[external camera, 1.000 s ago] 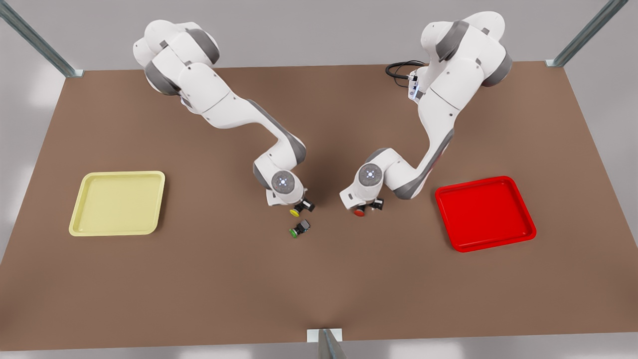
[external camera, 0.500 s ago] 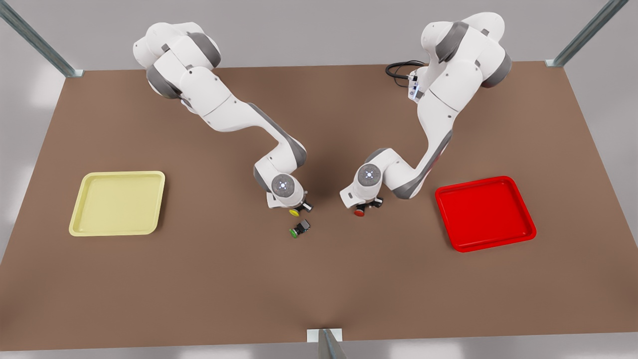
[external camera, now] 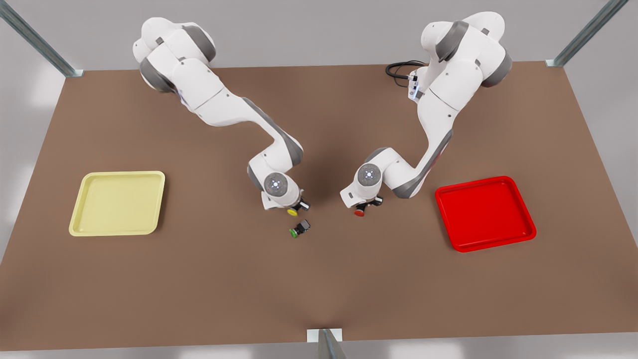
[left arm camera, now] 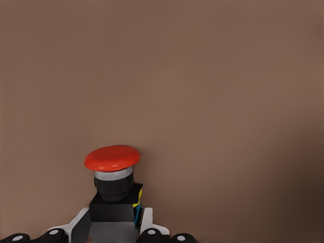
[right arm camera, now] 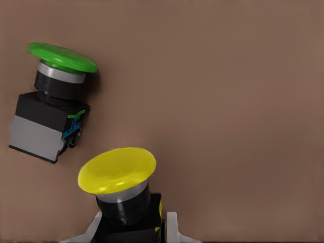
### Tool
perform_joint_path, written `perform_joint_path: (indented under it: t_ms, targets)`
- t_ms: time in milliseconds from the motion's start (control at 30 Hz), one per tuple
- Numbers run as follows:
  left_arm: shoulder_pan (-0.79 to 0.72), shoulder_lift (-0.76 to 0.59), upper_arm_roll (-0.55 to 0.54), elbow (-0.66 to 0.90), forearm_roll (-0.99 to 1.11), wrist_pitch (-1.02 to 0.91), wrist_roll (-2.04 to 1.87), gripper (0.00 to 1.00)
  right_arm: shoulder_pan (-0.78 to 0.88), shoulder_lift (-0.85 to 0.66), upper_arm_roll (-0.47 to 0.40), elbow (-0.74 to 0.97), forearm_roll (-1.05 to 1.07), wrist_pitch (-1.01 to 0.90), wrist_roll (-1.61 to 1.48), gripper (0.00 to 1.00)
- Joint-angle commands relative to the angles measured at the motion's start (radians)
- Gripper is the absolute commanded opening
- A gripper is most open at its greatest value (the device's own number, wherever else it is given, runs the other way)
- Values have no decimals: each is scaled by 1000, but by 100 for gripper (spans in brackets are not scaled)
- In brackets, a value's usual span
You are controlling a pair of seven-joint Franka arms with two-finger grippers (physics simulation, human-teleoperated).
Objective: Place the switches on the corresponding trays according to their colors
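Left hand (left arm camera: 114,228) pinches the dark-bodied red-capped push-button switch (external camera: 359,212) mid-worktop, near the bright red square plastic tray (external camera: 485,213). Right hand (right arm camera: 132,230) pinches the yellow-capped switch (external camera: 293,211), just beside the green-capped switch (external camera: 299,229) lying on the brown worktop (external camera: 319,279). Pale yellow tray (external camera: 118,203) sits well apart, toward the opposite edge.

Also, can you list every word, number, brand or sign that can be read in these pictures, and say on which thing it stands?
None can be read.
Red switch, in the left gripper: plain cap, no marking.
Yellow switch, in the right gripper: plain cap.
Green switch, lying on the table: plain cap.
Yellow tray and red tray: no print.
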Motion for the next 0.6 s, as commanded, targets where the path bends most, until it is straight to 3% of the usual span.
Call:
perform_joint_path:
  t_ms: [0,233,467,567]
  targets:
    - [0,0,0,0,-1,-1,0,57,0,-4,-1,-1,-1,-3,0,50]
    - [0,-2,0,-2,-1,-3,-2,53,-147,-255,-1,-296,-1,29,-321,51]
    - [0,-3,0,-2,-1,-1,-8,51,-445,-538,-4,-609,-3,-6,-856,52]
    - [0,-8,0,-2,-1,-3,-9,50,-592,-627,-14,-665,-9,-77,-1108,53]
